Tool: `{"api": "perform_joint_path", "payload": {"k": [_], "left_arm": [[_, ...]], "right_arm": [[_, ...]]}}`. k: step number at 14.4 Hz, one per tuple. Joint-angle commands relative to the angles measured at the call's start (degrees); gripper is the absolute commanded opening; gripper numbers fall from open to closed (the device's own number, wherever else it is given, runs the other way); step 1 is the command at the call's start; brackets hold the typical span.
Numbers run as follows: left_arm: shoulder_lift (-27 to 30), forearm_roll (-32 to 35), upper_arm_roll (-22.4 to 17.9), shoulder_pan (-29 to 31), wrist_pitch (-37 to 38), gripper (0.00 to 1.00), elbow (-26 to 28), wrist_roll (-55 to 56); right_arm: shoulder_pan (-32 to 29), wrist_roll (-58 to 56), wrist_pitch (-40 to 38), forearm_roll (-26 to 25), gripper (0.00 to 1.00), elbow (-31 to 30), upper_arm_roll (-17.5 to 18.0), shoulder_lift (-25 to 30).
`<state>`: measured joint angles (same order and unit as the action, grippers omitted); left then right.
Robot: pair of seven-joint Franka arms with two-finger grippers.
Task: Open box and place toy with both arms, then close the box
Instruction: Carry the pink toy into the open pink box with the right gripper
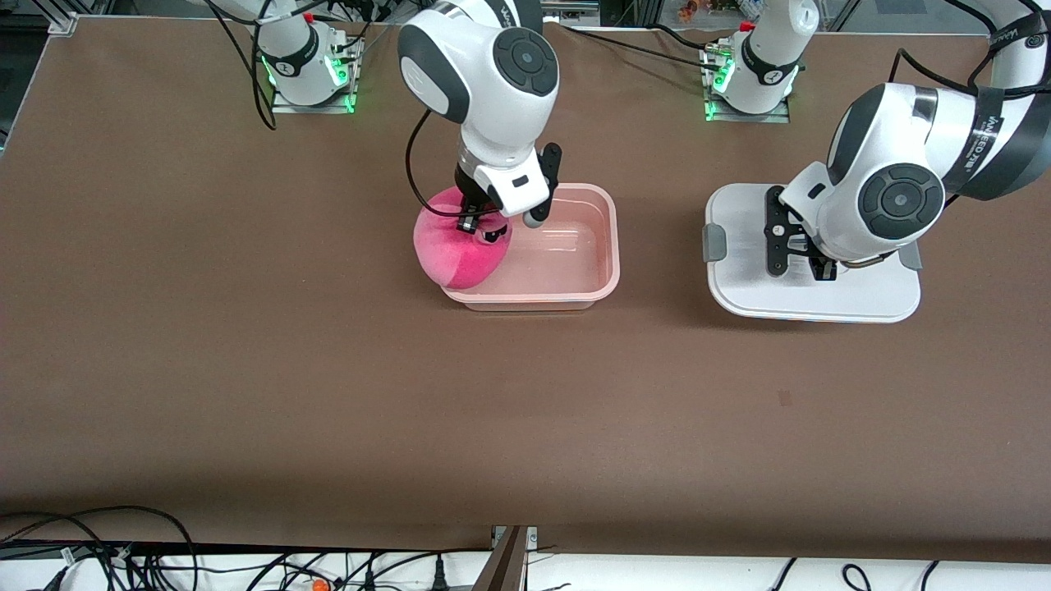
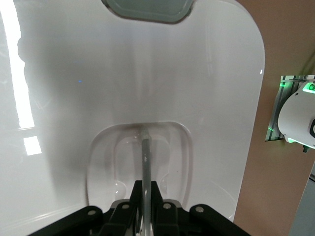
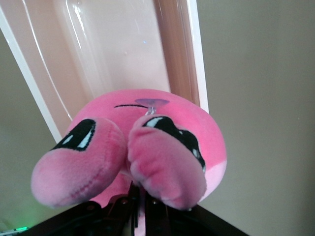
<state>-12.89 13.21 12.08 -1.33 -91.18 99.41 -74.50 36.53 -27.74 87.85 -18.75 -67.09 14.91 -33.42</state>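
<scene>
The box's pinkish tub stands open at mid-table with nothing in it. The pink plush toy hangs at the tub's end toward the right arm, overlapping the rim. My right gripper is shut on the toy's top. The right wrist view shows the toy's eyes and ears over the tub, with the right gripper pinching plush. The white lid is held up above the table toward the left arm's end. My left gripper is on it, shut on the clear handle; the left gripper shows over the lid.
Both arm bases with green lights stand at the table's edge farthest from the front camera. Grey clips sit on the lid's ends. Cables lie along the edge nearest the front camera. Bare brown table lies nearer the front camera than the tub.
</scene>
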Motion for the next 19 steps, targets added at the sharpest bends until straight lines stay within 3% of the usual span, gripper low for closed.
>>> {"api": "perform_joint_path", "payload": {"k": [1,9,17,18,19], "left_arm": [[1.3,-1.1,0.2,0.8,-0.5,0.00,1.1,-1.5],[1.2,-1.4,0.2,0.8,-0.4,0.00,1.1,-1.5],[1.2,-1.4,0.3,1.2,0.2,0.00,1.1,-1.5],[1.2,-1.4,0.2,1.0,0.2,0.00,1.1,-1.5],[1.2,-1.4,0.3,0.8,0.2,0.00,1.0,-1.5]], "right_arm": [[2.0,-0.9,-0.1,-1.2,0.00,4.2,-0.3,-3.4],[3.2,-0.4,2.4,-1.2,0.00,4.2,-0.4,-6.5],[6.1,5.6,6.6,-5.1,0.00,4.0,-0.8,-14.2],[6.1,5.6,9.7,-5.8,0.39,4.0,-0.8,-15.3],[6.1,5.9,13.2,-5.9,0.97,4.0,-0.9,-16.4]]}}
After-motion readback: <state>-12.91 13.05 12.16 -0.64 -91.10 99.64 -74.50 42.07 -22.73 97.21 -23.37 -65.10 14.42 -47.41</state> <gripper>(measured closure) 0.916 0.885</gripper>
